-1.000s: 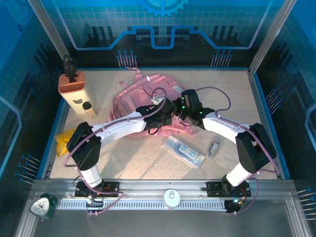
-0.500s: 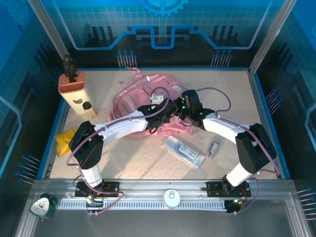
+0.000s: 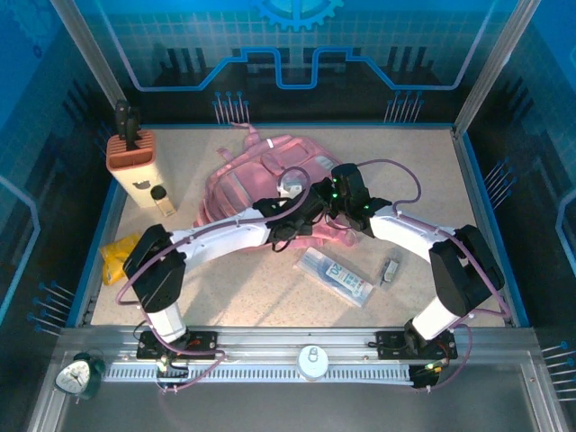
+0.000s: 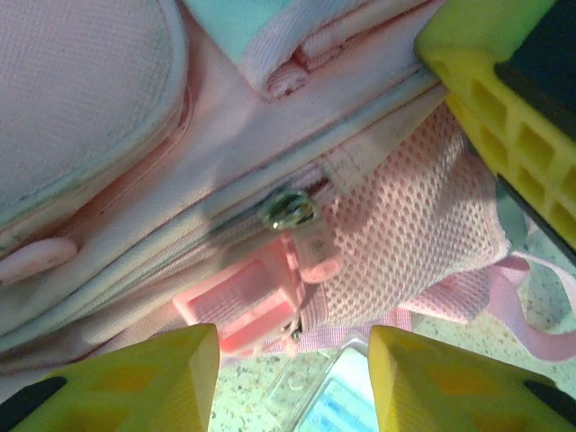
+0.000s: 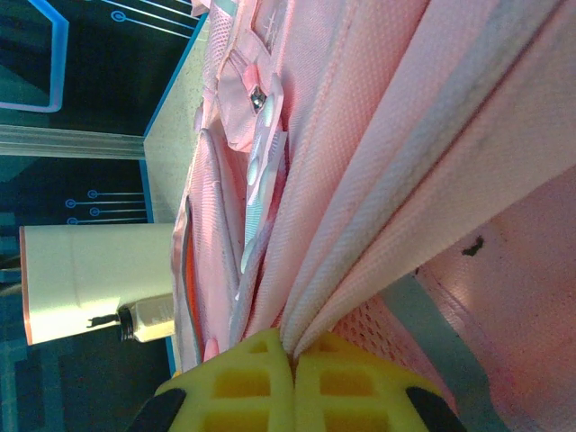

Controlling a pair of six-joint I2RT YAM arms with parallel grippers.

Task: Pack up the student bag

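On speckled table [image 3: 261, 301], right pincer [image 5: 292, 349] clamps student bag [image 3: 241, 175]; left pincer [image 4: 292, 351] apart.

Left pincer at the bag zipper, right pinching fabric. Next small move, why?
Probably ease the left pincer forward and close on the pink zipper tab: its jaws stand open with the tab just ahead of the gap, while the right pincer is shut on the student bag, bracing it.

Orange-topped holder [image 3: 131, 153] back left, black tool [image 3: 124, 117] upright in it; small bottle [image 3: 162, 200] just beside. Yellow packet [image 3: 113, 256] at left edge. Clear pouch [image 3: 335, 276] centre; small grey clip [image 3: 391, 269] near its right. Clock [image 3: 76, 375] on near-left ledge.
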